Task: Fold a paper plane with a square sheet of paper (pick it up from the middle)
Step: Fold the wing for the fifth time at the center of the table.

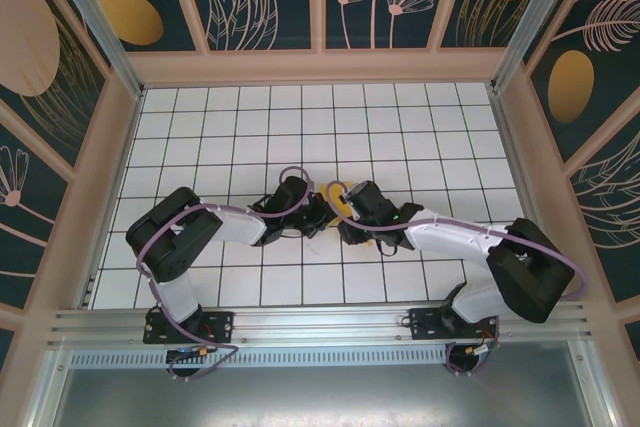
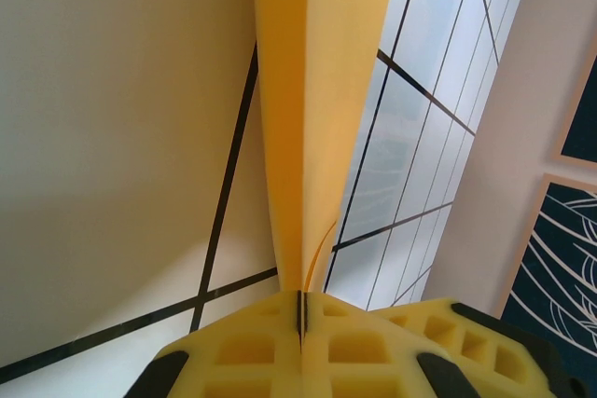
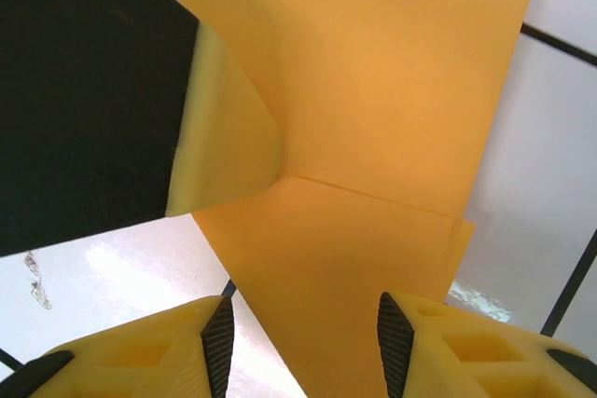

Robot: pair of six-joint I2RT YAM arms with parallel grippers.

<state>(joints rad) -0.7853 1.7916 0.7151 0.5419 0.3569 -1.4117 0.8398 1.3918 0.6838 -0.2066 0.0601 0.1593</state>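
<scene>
Top external view: both arms are seen reaching inward over the white gridded table (image 1: 240, 117) and meeting near its middle. The left gripper (image 1: 316, 215) and right gripper (image 1: 347, 209) are set just beside each other, with the orange-yellow paper (image 1: 340, 199) glimpsed between them. Bare tiles are left open on the far side and to left and right, up to the wooden frame (image 1: 320, 69). Left wrist view: the left gripper (image 2: 300, 309) is seen clenched on the paper (image 2: 303, 90), which is held edge-on as a narrow folded strip, its long edges running straight away from the fingers. Gridded table (image 2: 112, 137) is noted on both sides of it, and the wooden frame (image 2: 522, 137) well to the right. Right wrist view: the right gripper (image 3: 303, 342) is released, its pads (image 3: 219, 342) parted, with the lower panel of the paper (image 3: 373, 90) lying between them. A strip of table is showing beside the pad on the left of the view. A crease is seen crossing the sheet, and a finger of the left gripper (image 3: 224, 137) is pressed to its left edge.
</scene>
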